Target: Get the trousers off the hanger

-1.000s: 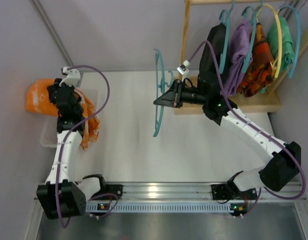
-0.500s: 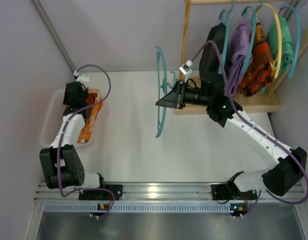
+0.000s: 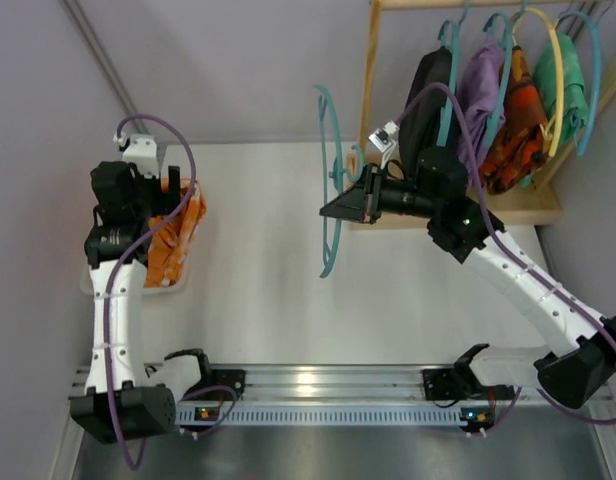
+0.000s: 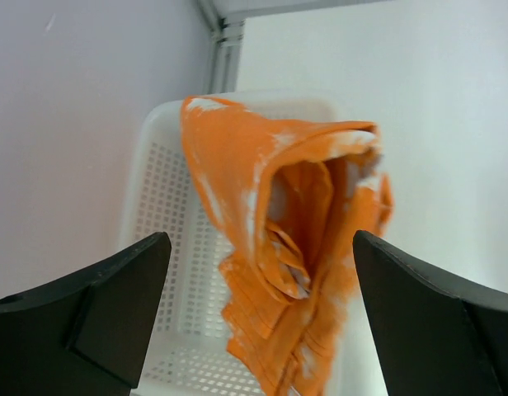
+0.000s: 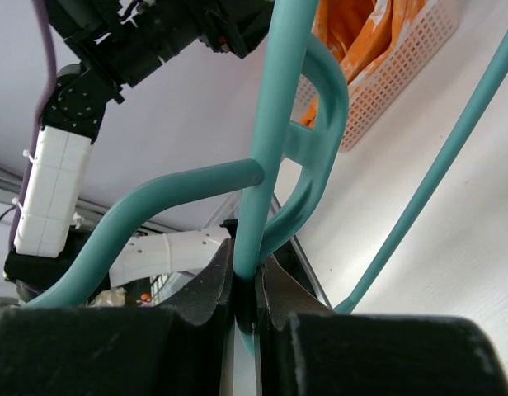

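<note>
The orange trousers (image 3: 178,235) lie bunched along the right side of a white mesh basket (image 3: 166,288) at the table's left edge. They are off the hanger. My left gripper (image 3: 148,205) hovers just above them, open, with nothing between its fingers. In the left wrist view the trousers (image 4: 237,165) sit below the wide-open left gripper (image 4: 261,239), over the basket (image 4: 167,206); their lower folds are blurred. My right gripper (image 3: 333,205) is shut on the bare teal hanger (image 3: 328,150), held upright above mid-table. The right wrist view shows the right gripper (image 5: 247,280) clamped on the hanger (image 5: 279,124).
A wooden rack (image 3: 368,100) stands at the back right, close behind my right arm. It carries several garments on hangers, among them a black one (image 3: 428,90) and a purple one (image 3: 478,90). A metal rail (image 3: 318,385) runs along the near edge.
My left gripper has opened and let go of the trousers, which now rest in the basket; its arm has shifted over the basket. My right gripper has carried the hanger slightly rightward.
</note>
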